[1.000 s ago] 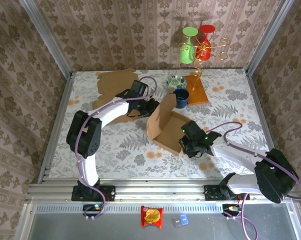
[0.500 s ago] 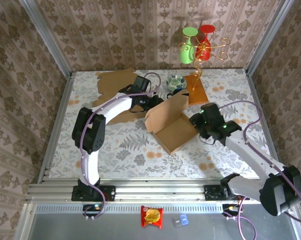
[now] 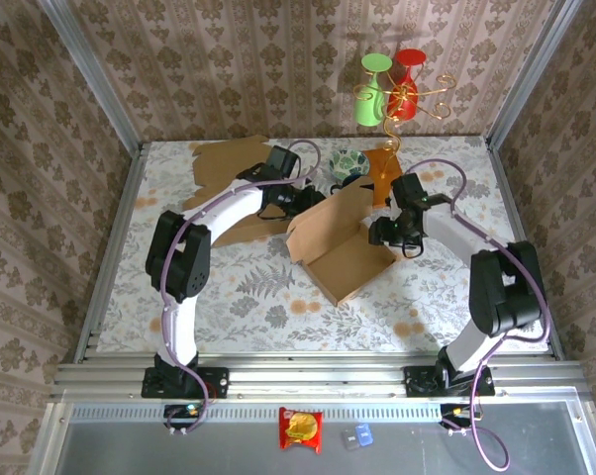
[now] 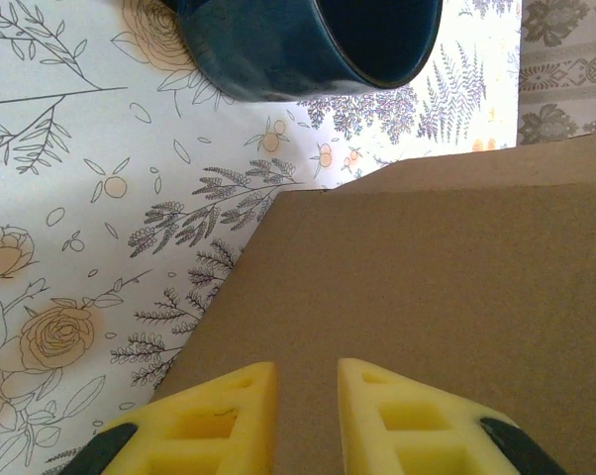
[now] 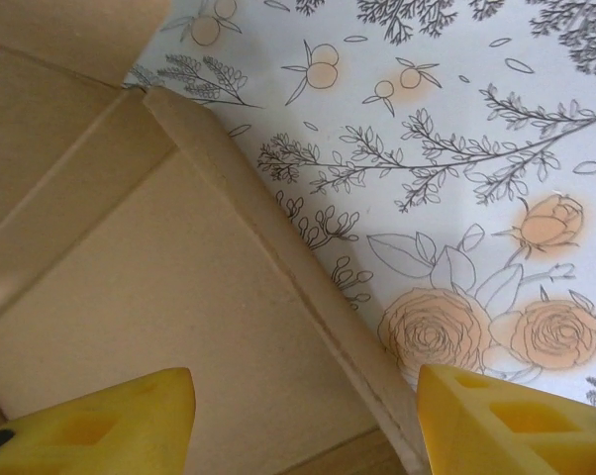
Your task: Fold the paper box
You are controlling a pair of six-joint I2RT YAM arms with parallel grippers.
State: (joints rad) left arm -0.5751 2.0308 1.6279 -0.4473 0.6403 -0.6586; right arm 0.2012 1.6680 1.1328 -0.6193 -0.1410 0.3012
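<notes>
The brown paper box lies open in the middle of the table, its lid raised and leaning toward the back. My left gripper is at the lid's left edge. In the left wrist view its yellow fingertips stand close together against the lid's brown panel, apparently pressing on it. My right gripper hangs open over the box's right side. In the right wrist view the right gripper straddles the low side wall, with the box floor on its left and nothing between the fingers.
A dark blue mug stands just behind the lid, beside a patterned bowl and an orange board. More flat cardboard lies at the back left. A wire stand with green and red cups is at the back.
My right arm swung from the box's near side round to its right side and opened. The box turned, and the lid tipped back from upright. The left gripper stayed at the lid.
</notes>
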